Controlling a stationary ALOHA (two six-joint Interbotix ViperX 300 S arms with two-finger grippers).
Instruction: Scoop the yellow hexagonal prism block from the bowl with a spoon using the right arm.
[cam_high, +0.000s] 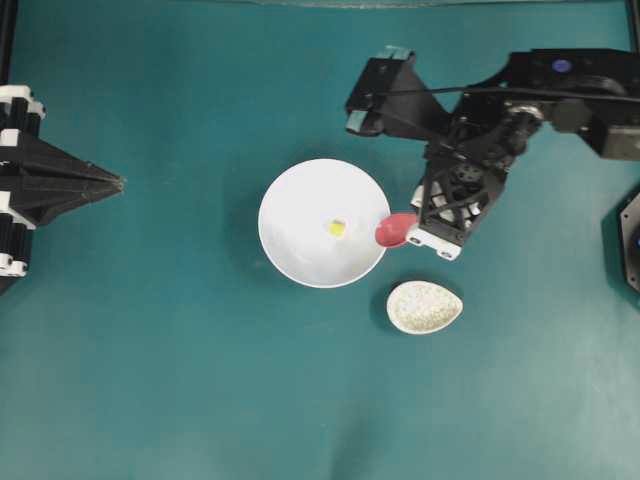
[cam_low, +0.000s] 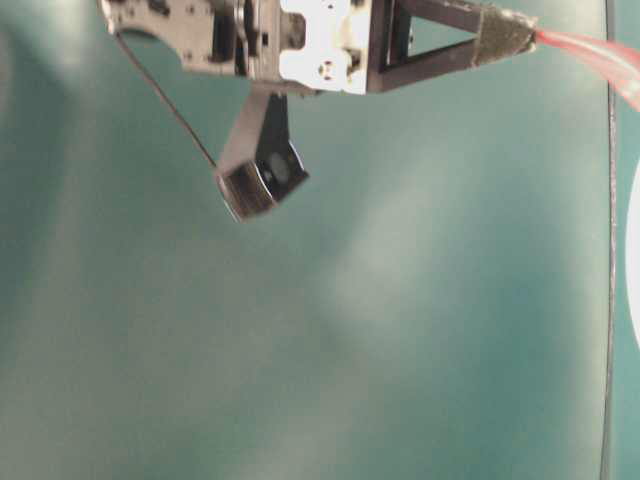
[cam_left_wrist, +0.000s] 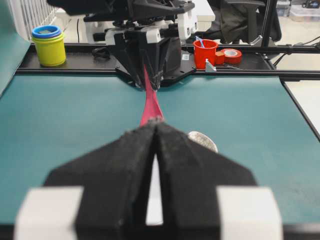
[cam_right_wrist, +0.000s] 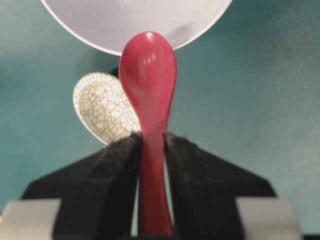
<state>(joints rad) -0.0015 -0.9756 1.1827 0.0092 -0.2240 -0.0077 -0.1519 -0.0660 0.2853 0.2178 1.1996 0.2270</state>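
Red spoon clamped in right jaws | yellow block beyond, in bowl

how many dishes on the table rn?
2. The white bowl sits mid-table with the yellow block inside. The speckled oval dish lies apart from it, toward its lower right in the overhead view. None looks hidden.

there is one white bowl, one yellow block inside it, one red spoon, one speckled oval dish and two black robot arms, left and right.
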